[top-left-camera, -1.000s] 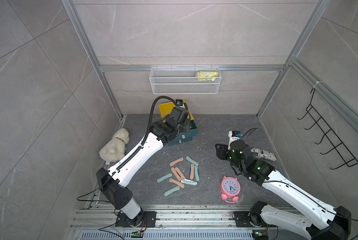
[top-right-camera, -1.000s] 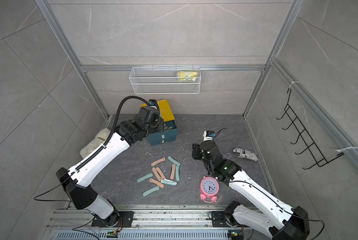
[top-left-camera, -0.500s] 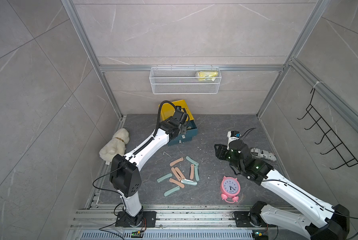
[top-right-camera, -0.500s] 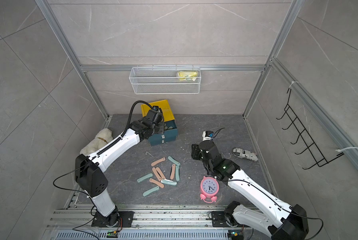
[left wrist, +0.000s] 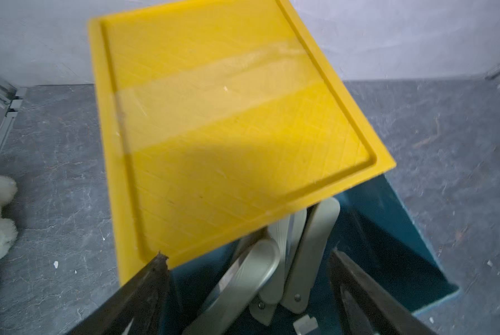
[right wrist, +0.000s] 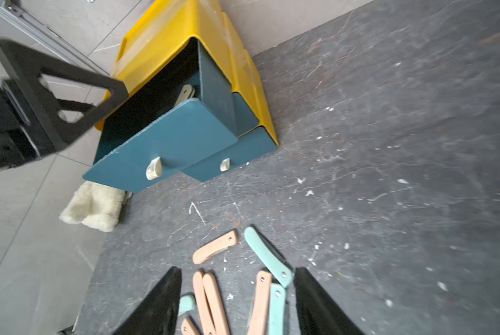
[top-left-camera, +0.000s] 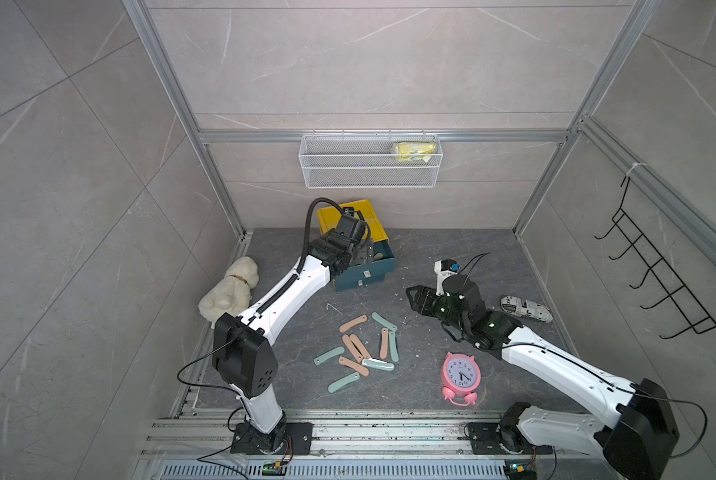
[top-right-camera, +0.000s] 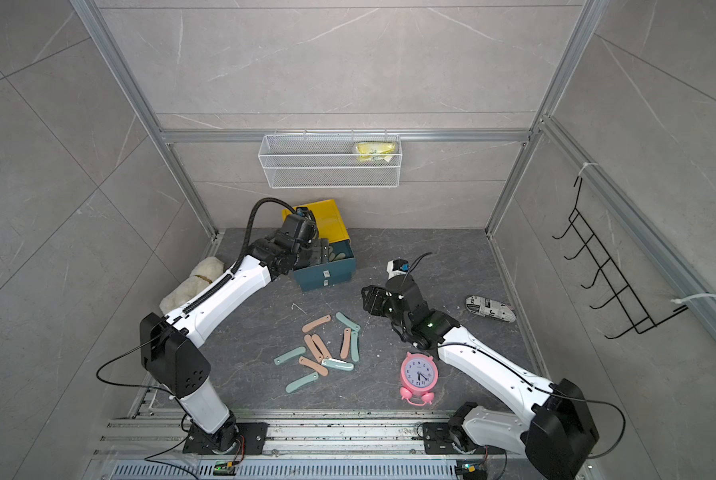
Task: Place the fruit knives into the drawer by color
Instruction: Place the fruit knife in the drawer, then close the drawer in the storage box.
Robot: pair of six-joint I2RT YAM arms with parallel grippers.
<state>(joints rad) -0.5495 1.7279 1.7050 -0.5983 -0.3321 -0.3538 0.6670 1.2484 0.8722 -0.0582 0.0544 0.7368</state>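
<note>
**Jaws spread over the top drawer (right wrist: 170, 136)**

Left gripper (left wrist: 248, 259) hangs with jaws wide apart, gripping nothing. One finger (left wrist: 144, 293) shows at the front corner of the yellow top of the cabinet (left wrist: 214, 116); whether it touches, I cannot tell. The other is over the drawer's inside, short of its side wall. Between those jaws, in the pulled-out drawer, lie olive knives (left wrist: 312, 255): at least three show, some far ends hidden under the cabinet top. Right gripper (right wrist: 237, 269) also stands parted and empty. Ahead of its jaws, on the floor (top-left-camera: 422, 257), lies a loose pile: five pink knives (top-left-camera: 353, 323) and five teal knives (top-left-camera: 343, 382), several touching. An open strip of floor separates pile from drawer. Behind those jaws, beside the arm, stands one clock (top-left-camera: 461, 374).
</note>
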